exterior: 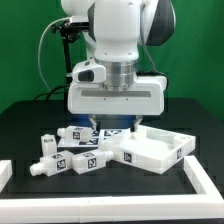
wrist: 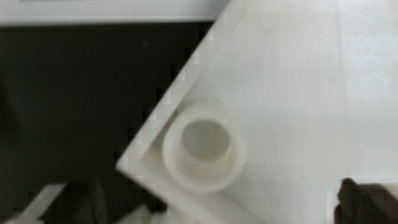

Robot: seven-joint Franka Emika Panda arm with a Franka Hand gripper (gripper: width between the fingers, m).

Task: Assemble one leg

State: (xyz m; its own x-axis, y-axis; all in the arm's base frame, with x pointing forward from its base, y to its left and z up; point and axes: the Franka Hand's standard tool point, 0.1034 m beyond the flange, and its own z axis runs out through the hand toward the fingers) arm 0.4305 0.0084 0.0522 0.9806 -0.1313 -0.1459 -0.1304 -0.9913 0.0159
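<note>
The large flat white rimmed panel (exterior: 152,150) lies on the black table at the exterior view's right. Several small white legs with black-and-white tags lie to its left, one (exterior: 82,160) close to the panel and another (exterior: 47,166) further left. My gripper (exterior: 110,127) is low over the panel's near-left corner. In the wrist view the panel's corner (wrist: 294,90) with a round socket (wrist: 201,148) fills the picture. The dark fingertips (wrist: 68,203) stand wide apart on either side of that corner. The gripper (wrist: 217,205) is open. Part of a leg shows in the wrist view.
A white border rail (exterior: 110,207) runs along the table's front, with further pieces at the exterior view's right (exterior: 207,180) and left (exterior: 4,176). A green wall stands behind the arm.
</note>
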